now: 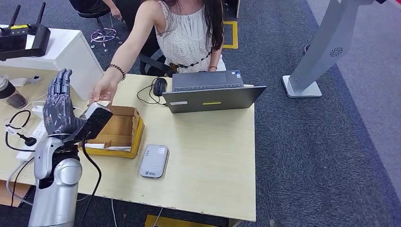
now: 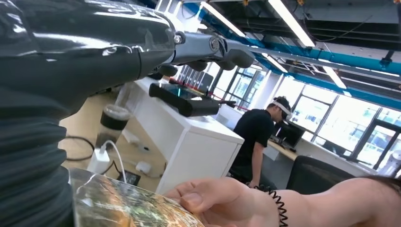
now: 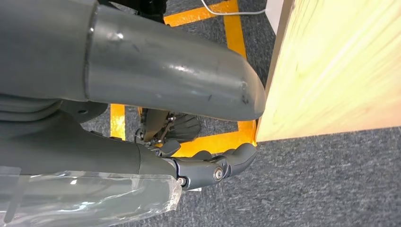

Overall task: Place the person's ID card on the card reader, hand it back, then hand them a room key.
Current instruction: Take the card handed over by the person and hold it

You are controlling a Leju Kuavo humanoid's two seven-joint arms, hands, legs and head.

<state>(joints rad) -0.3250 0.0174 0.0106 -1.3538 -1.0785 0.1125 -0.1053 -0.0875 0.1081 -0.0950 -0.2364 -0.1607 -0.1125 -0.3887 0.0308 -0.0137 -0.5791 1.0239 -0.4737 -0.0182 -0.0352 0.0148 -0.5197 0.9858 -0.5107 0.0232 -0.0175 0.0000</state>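
Pale, glossy card (image 1: 100,104) at the far-left of the worktop (image 1: 208,156), between the person's hand (image 1: 103,90) and the robot's left hand (image 1: 59,106). Person's fingertips rest on its far edge. In the left wrist view the card (image 2: 127,205) is a shiny reflective sheet just below the person's thumb (image 2: 208,196), which presses on it; whether the robot's thumb also bears on it cannot be told.

Left hand raised upright above the worktop's left edge, fingers (image 1: 60,80) straight, close together and pointing up; nothing wrapped in them. A black wrist unit (image 1: 93,124) juts toward the card.

Just on the near side of the card, an open cardboard box (image 1: 120,130) on a yellow tray edge. Beside the box, toward the near edge, the grey card reader (image 1: 153,161), lying flat, nothing on it.

Farther back: an open grey laptop (image 1: 210,92) and a black mouse (image 1: 160,86) with its cable. The person sits behind the laptop, arm stretched across, beaded bracelet (image 1: 116,70) at the wrist.

Right hand (image 3: 208,165) hangs low beside the worktop's edge, over grey carpet with yellow tape; fingers nearly straight, nothing seen in them.

Left of the worktop: a white cabinet (image 1: 71,54) carrying a black controller (image 1: 23,38), a dark bottle (image 1: 12,94), cables.
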